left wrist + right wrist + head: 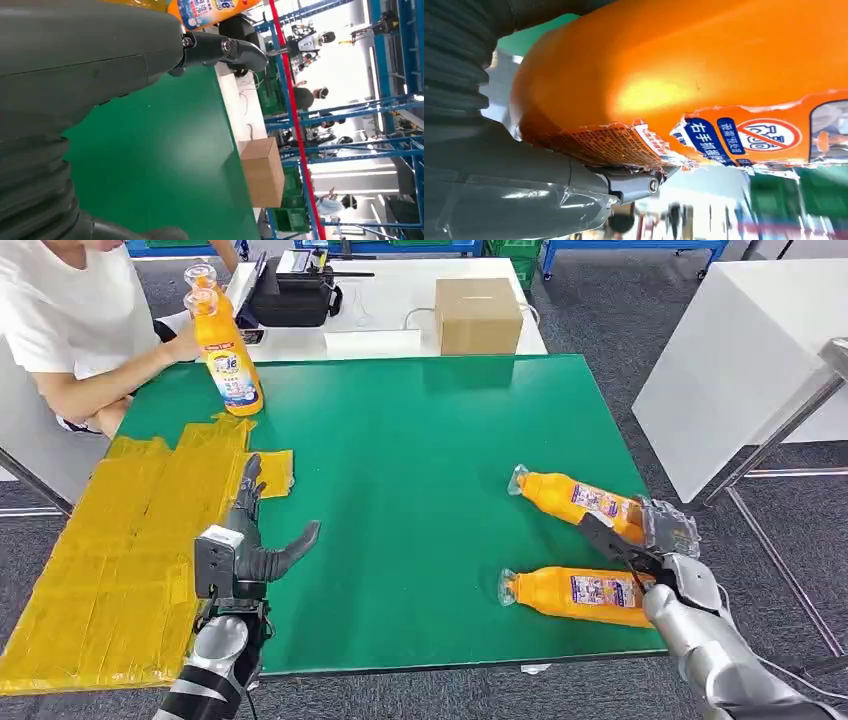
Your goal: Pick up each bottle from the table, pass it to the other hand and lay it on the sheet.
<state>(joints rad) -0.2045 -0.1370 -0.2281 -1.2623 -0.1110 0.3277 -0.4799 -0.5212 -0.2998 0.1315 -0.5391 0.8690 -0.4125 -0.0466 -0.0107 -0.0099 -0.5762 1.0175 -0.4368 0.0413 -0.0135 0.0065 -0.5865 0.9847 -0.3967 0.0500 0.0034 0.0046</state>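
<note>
1. Table (420,490): green top; a yellow sheet (130,540) covers its left side, running to the near left corner.
2. Left hand (250,540): over the green surface just beside the sheet's right edge, fingers (248,485) spread wide, thumb out to the right, holding nothing.
3. Right hand (655,540): at the table's right edge, with clear film wrapped over part of it. Its dark fingers (610,540) lie around the base end of the far lying bottle (570,495); the right wrist view shows that orange body pressed against the thumb (574,190), so the bottle is gripped.
4. Far lying bottle: orange, on its side, cap pointing left toward the table's middle, label torn.
5. Near lying bottle (575,592): orange, on its side just in front of the first, roughly parallel, cap to the left; its base end lies under the right wrist.
6. Standing bottle (228,350): upright at the far left corner, next to the sheet's far end; a person's hand (180,343) rests at its side. A second cap (200,275) shows behind it.
7. Person (70,330): white shirt, seated at the far left, forearm on the table corner.
8. White table (400,300) beyond: bears a cardboard box (478,315) and a black device (292,295).
9. White panel (740,350): stands off to the right, well apart.
</note>
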